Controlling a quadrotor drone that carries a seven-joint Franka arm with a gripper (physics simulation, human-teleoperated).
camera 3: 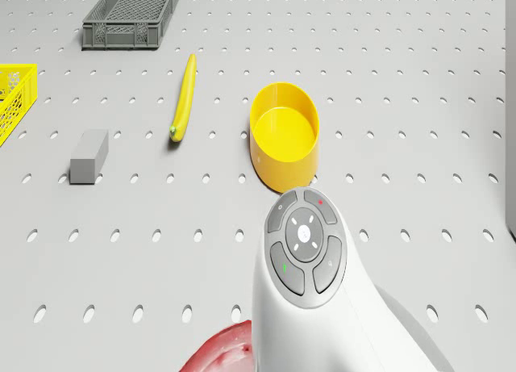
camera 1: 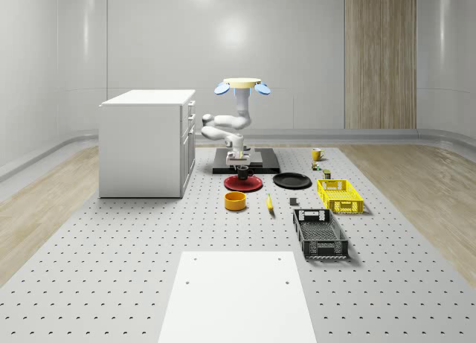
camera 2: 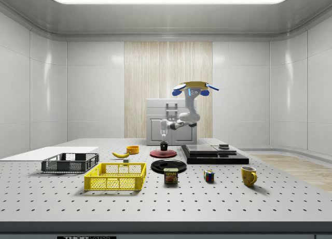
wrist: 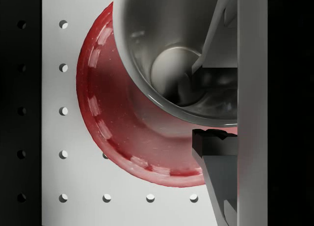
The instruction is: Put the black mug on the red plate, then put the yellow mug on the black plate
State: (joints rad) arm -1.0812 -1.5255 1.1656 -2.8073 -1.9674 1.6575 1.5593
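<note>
While the pincer (wrist: 216, 101) grips the black mug (wrist: 171, 49) by its rim just above the red plate (wrist: 117, 138), an early release could tip it off. Behind, the drone (camera 1: 242, 85) hovers overhead; farther off, the yellow mug (camera 1: 317, 154) waits beyond the black plate (camera 1: 291, 181).

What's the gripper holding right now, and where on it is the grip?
The gripper holds the black mug by its rim, one finger inside the cup and one outside the wall, directly over the red plate.
</note>
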